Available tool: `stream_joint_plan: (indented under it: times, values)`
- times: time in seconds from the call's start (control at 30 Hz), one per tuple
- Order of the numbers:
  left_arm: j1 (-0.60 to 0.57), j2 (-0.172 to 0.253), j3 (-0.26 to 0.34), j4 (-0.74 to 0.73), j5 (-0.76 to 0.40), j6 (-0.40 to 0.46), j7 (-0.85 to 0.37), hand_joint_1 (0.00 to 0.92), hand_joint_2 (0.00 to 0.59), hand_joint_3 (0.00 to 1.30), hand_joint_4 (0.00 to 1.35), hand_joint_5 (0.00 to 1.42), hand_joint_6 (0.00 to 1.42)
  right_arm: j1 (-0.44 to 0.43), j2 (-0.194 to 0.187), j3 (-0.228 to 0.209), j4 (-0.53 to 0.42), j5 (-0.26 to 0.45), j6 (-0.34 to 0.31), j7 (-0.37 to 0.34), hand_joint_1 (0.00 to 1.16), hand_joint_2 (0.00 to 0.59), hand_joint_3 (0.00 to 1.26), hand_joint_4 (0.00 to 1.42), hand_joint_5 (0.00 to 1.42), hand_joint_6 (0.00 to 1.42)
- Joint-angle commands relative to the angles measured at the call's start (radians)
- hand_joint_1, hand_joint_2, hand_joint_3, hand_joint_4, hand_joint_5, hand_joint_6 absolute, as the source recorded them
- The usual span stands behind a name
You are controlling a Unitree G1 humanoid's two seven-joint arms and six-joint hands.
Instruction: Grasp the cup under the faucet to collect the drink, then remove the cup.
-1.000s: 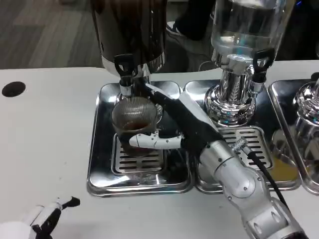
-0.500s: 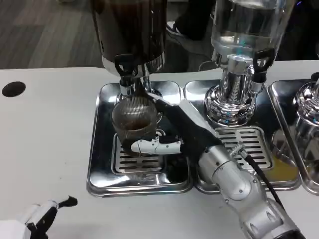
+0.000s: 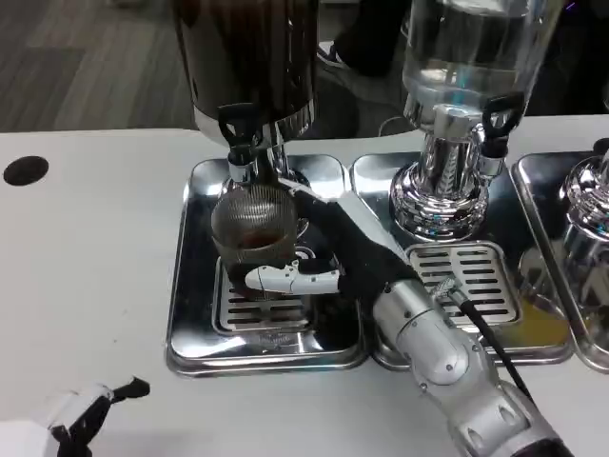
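A ribbed clear glass cup (image 3: 249,228) with a little dark drink in it stands on the grate of the left steel drip tray (image 3: 190,314), right below the black-handled faucet (image 3: 239,138) of the dark drink dispenser (image 3: 249,57). My right hand (image 3: 333,252) wraps around the cup from the right, with one white finger (image 3: 285,279) across its front and other fingers behind it. My left hand (image 3: 81,414) lies low at the bottom left corner, away from the cup; its fingers are barely seen.
A second dispenser (image 3: 457,114) with clear liquid stands on its own drip tray (image 3: 476,276) to the right. A third chrome dispenser (image 3: 590,209) is at the right edge. A black round hole (image 3: 26,169) marks the white table at far left.
My right forearm and hand have shifted slightly left and toward me, the cup moving a little with them. The left hand has risen slightly in the corner.
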Motion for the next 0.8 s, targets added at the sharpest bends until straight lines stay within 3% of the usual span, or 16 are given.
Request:
stream_joint_plan:
  times: [0.03, 0.5, 0.8]
  values:
    - [0.021, -0.003, 0.023, 0.009, -0.024, -0.01, -0.007, 0.0, 0.068, 0.39, 0.35, 0.43, 0.57, -0.022, 0.009, -0.001, 0.023, -0.002, -0.015, -0.014, 0.71, 0.08, 0.16, 0.15, 0.12, 0.0]
    - [0.024, -0.016, 0.028, 0.017, -0.032, -0.017, -0.014, 0.0, 0.079, 0.4, 0.35, 0.44, 0.56, -0.013, 0.013, -0.003, 0.018, -0.008, -0.006, -0.046, 0.7, 0.089, 0.17, 0.15, 0.12, 0.0]
    - [0.038, -0.021, 0.039, 0.011, -0.033, -0.027, -0.01, 0.0, 0.08, 0.4, 0.35, 0.44, 0.56, -0.028, 0.046, -0.026, 0.052, 0.005, 0.001, -0.092, 0.7, 0.091, 0.17, 0.15, 0.12, 0.0]
